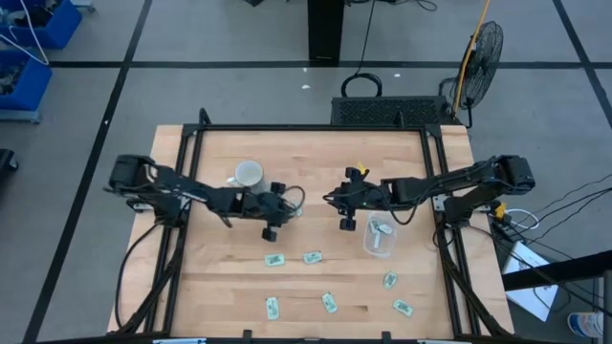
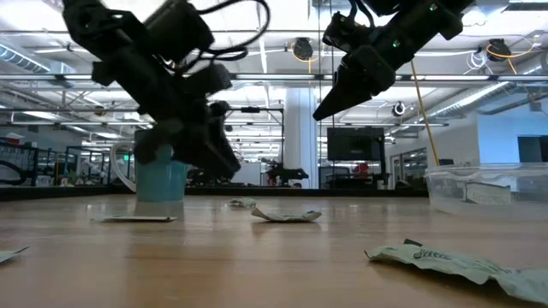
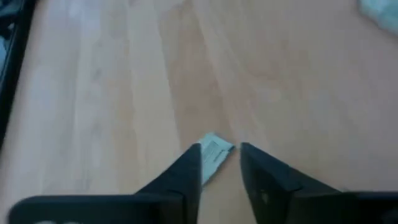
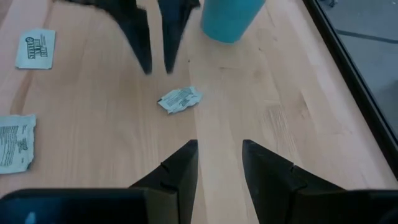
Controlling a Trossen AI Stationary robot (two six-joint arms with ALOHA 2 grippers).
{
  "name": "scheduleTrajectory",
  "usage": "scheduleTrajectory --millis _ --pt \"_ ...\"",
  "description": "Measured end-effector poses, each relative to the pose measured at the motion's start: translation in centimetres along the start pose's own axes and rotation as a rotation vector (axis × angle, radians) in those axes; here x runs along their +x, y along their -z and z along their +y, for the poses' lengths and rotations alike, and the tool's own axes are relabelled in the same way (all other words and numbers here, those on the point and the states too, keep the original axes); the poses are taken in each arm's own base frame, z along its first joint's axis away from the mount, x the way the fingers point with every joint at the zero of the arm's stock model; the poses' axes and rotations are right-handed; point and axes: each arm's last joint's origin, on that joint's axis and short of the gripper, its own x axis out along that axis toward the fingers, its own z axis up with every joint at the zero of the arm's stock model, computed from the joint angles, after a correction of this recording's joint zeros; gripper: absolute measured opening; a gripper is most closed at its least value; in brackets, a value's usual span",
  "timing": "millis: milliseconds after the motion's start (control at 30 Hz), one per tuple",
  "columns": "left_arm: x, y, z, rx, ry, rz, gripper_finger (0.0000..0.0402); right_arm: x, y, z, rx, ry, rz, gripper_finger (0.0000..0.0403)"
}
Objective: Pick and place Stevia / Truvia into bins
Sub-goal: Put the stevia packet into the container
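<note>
1. Stevia packets lie scattered on the wooden table (image 1: 220, 287); one crumpled packet (image 4: 179, 99) sits between the two grippers, near the mug (image 1: 248, 175).
2. Left gripper (image 3: 221, 163) hangs just over that packet, fingers apart.
3. Right gripper (image 4: 219, 163) hovers opposite, fingers apart and empty.
4. Clear bin (image 1: 379, 237) stands beside the right arm.

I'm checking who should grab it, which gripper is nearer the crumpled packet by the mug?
Left. The left gripper hangs just beside the crumpled packet, close to the mug. The right gripper is farther off, toward the clear tub.
</note>
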Motion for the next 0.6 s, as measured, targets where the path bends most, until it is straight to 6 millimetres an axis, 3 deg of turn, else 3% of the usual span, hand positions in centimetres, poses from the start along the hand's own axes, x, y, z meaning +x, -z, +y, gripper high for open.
scheduleTrajectory --millis 133,233,600 --pt "1.4 -0.8 0.0 0.133 -0.048 0.036 0.0172 0.0 0.0 0.0 0.004 0.000 0.001 0.0121" --pt "2.5 0.0 -0.3 0.148 0.038 0.090 0.0195 0.0 0.0 0.0 0.003 0.000 0.005 0.0121" --pt "4.4 1.1 0.2 0.152 -0.019 0.123 0.0207 0.0 0.0 0.0 0.004 0.000 -0.002 0.0121"
